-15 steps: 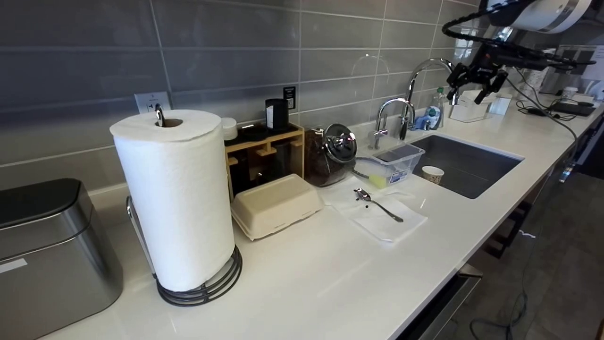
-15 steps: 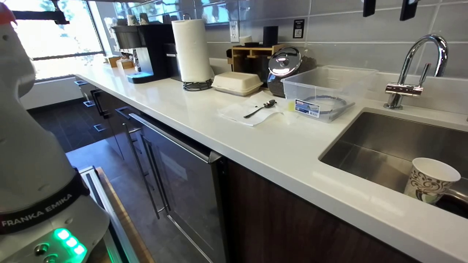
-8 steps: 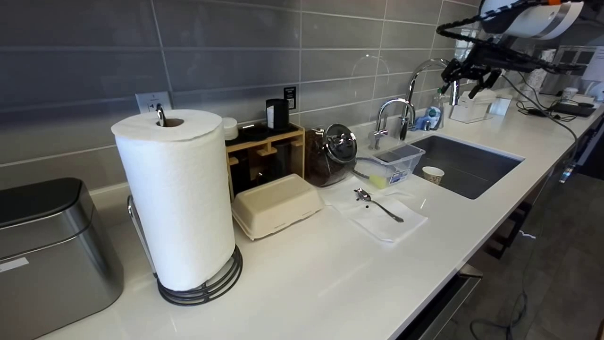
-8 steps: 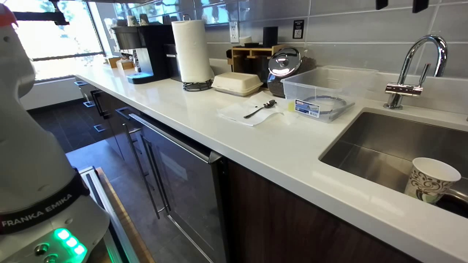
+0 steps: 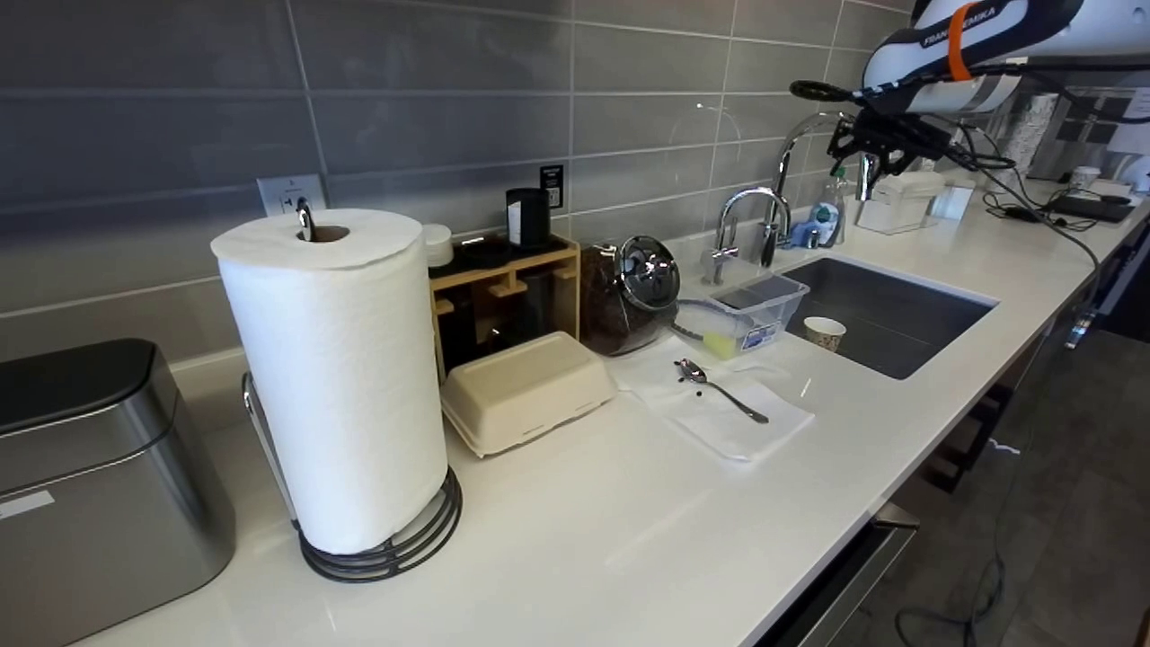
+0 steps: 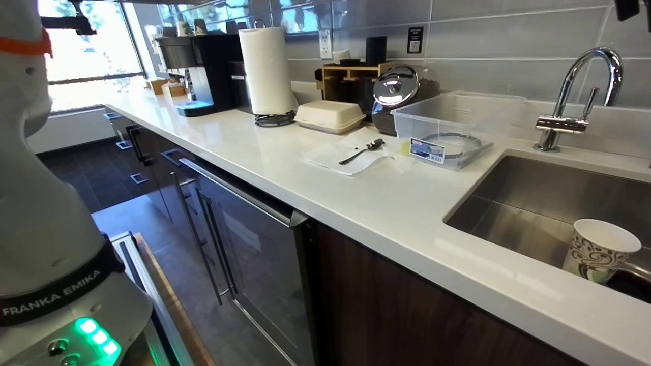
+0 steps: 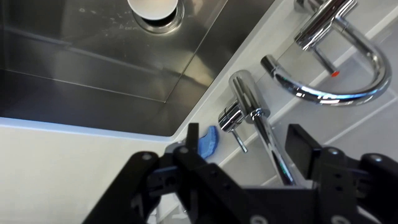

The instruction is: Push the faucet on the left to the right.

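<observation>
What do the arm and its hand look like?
The arm is white and dark, with an orange band, black cables and, lower down, a black FRANKA EMIKA collar above green lights. The hand is black, with two blocky fingers.

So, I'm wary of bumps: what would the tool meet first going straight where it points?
Probably the taller faucet: the wrist view shows it ahead of the open tool; depth is unclear.

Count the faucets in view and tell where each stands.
2: the taller faucet near the green-capped bottle, partly hidden by the hand, and the shorter faucet beside the clear bin. No third shows.
</observation>
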You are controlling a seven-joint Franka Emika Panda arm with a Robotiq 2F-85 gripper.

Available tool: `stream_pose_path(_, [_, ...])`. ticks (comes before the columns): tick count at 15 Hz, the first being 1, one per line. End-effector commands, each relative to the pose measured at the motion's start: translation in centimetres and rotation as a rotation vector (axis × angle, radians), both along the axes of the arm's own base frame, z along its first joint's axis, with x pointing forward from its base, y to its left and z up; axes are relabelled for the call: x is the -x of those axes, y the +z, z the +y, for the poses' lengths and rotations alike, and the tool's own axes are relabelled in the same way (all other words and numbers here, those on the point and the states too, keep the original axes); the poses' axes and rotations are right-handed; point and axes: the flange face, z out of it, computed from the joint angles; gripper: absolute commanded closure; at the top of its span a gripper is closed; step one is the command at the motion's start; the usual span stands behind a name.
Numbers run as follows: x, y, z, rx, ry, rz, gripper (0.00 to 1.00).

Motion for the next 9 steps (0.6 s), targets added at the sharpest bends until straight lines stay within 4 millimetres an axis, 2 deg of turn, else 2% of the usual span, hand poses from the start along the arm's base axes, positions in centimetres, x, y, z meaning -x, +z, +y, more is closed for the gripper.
stream_pose_path(1, [-0.6, 2.7, -3.1, 0.047, -0.181, -0.065, 0.58])
stream_pose_path(4, [-0.8, 3.9, -5.7, 0.072, -0.317, -0.148, 0.8])
stream_pose_path(6, [-1.0, 3.7, -7.1, 0.084, -0.415, -0.18, 0.95])
stream_pose_path(7, [-1.2, 3.3, -7.5, 0.087, -0.449, -0.201, 1.0])
stream_pose_path(9, [-1.6, 2.2, -8.5, 0.086, -0.502, -0.223, 1.0])
